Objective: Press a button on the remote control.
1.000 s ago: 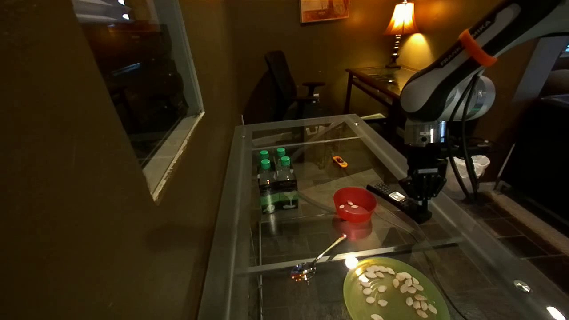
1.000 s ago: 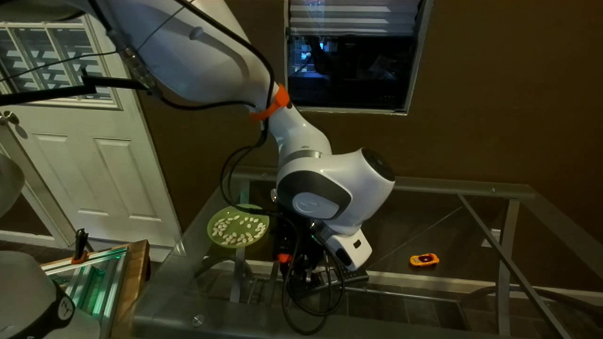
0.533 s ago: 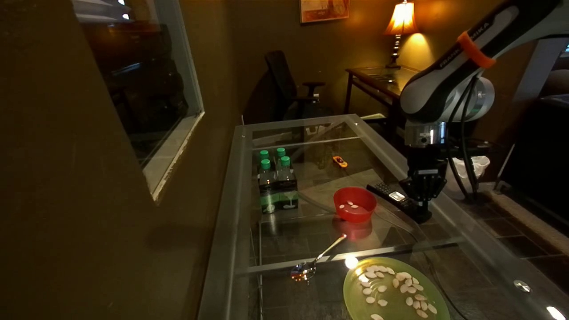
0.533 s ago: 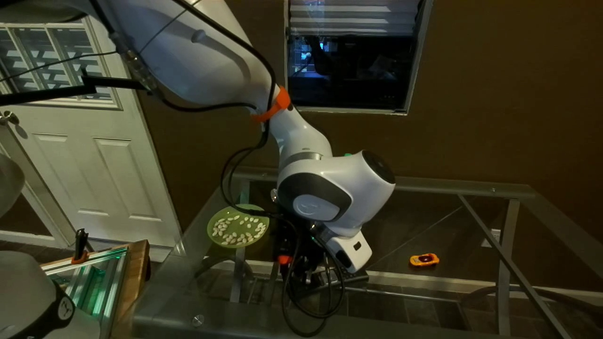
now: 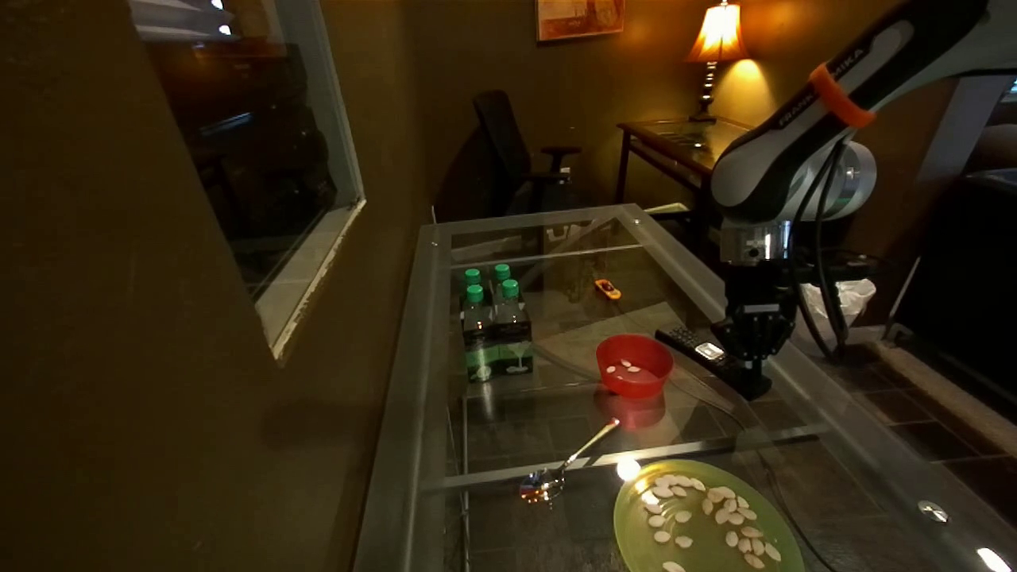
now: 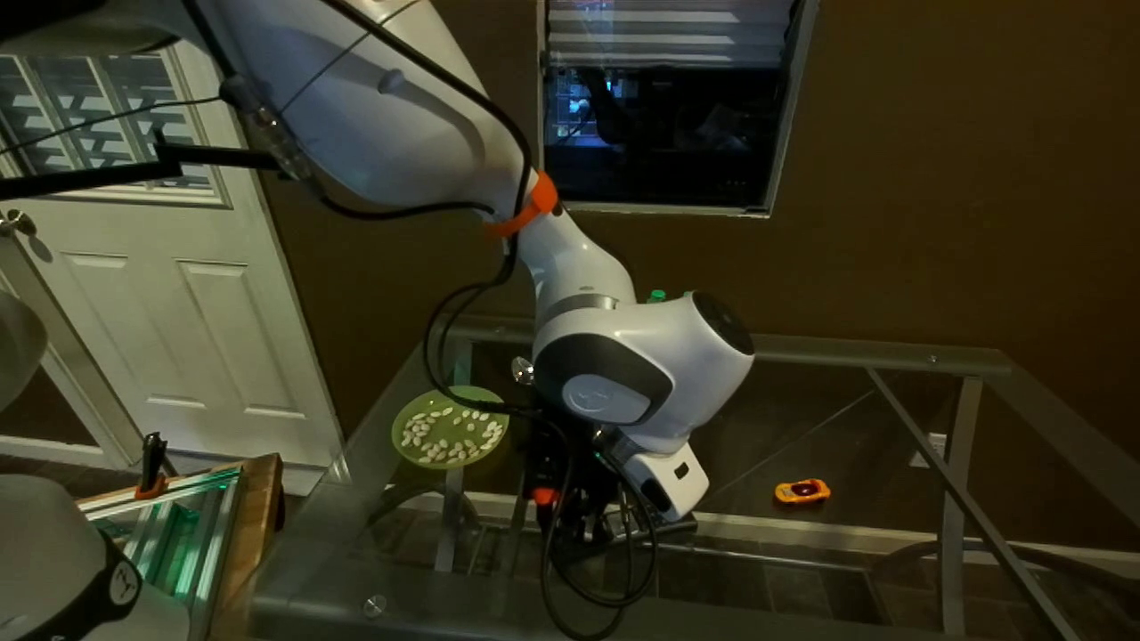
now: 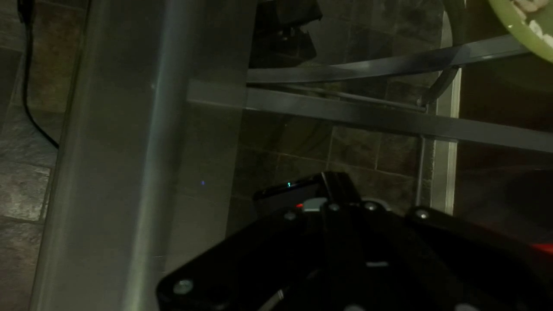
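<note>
Pressing looked in hand: black jointed gripper point(image 5: 756, 373), clenched, stood over slim black remote control point(image 5: 707, 351), contact unclear; next needed gentle downpush.

- Remote control point(image 5: 711, 357): slim black bar, rows of small buttons toward its far left end, pale rectangular patch near mid-length.
- In an exterior view, flat on the worktop point(image 5: 508, 421), toward its right side; long axis slants far left to near right.
- Near portion partly hidden.

A spoon point(image 5: 568, 464) lies near a red bowl point(image 5: 636, 387).
</note>
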You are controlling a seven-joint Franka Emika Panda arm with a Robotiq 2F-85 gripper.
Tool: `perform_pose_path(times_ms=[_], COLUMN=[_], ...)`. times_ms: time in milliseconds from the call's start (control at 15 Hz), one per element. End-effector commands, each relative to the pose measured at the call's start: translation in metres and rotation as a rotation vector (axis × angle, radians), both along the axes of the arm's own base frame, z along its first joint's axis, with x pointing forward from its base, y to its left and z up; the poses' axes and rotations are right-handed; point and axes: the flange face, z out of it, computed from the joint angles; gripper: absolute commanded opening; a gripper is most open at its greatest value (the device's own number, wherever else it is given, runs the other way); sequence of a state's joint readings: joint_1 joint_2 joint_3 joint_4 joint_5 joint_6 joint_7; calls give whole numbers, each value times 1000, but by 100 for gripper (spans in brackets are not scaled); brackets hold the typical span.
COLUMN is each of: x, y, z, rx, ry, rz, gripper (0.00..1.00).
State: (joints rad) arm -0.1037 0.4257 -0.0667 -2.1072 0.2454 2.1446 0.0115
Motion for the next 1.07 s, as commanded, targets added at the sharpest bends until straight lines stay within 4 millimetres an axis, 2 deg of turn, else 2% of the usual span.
perform_pose_path(times_ms=[0,267,600,733,1000], x=[4,2,1,2,-6], y=[-5,-9,-30,-28,-2], z=[-12,-24,-57,-51,-9], rx=[10,-2,-44,-38,-35], ry=[21,48,85,89,75], rz=[4,-1,-16,-11,23], gripper=[0,0,0,0,0])
